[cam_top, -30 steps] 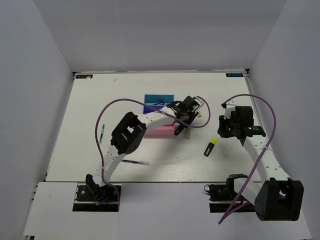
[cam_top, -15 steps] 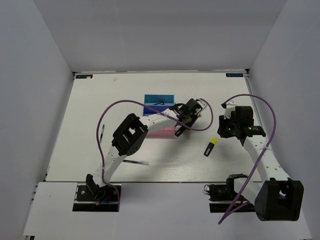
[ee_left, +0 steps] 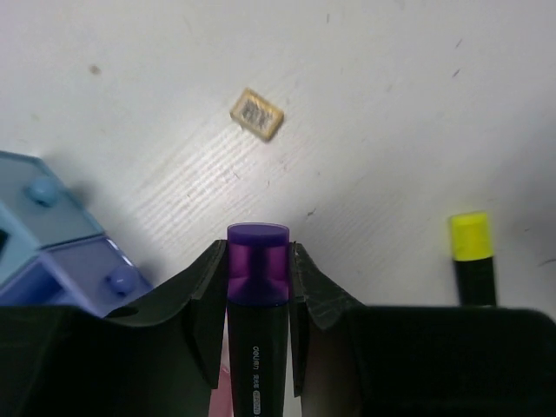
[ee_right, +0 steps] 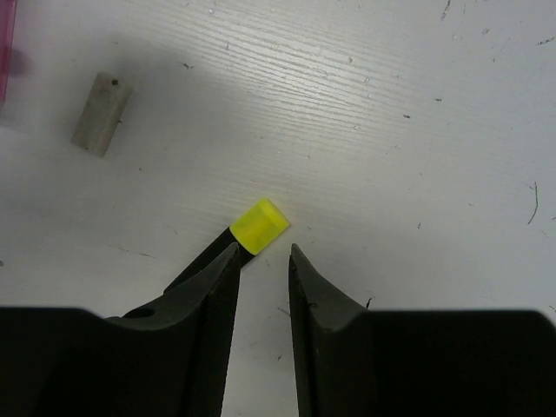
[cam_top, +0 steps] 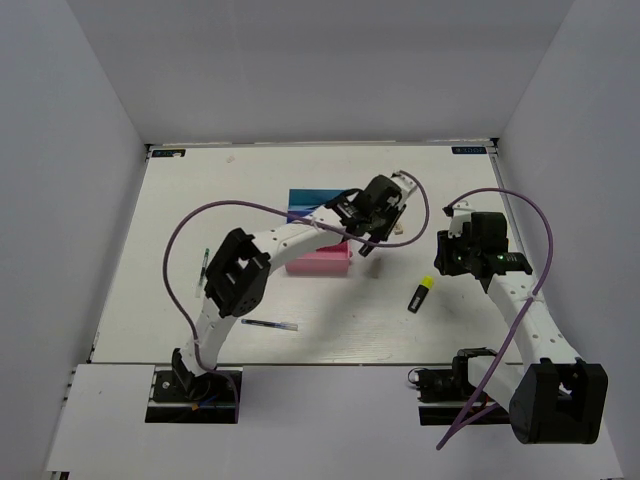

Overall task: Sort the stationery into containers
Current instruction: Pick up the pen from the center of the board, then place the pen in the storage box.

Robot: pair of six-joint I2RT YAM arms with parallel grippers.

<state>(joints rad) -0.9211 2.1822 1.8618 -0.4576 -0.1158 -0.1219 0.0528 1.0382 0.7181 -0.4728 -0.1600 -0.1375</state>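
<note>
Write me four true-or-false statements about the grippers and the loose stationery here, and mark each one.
1. The left gripper is shut on a purple-capped highlighter. True.
2. The right gripper grips the yellow-capped highlighter. False: its jaws stand apart, and the highlighter lies on the table.
3. A thin blue pen lies on the table. True.
4. The eraser touches the yellow-capped highlighter. False: they lie well apart.

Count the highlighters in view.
2. A purple highlighter is gripped in the left end effector; a yellow highlighter lies on the table by the right end effector. Others may be hidden inside the bins.
</note>
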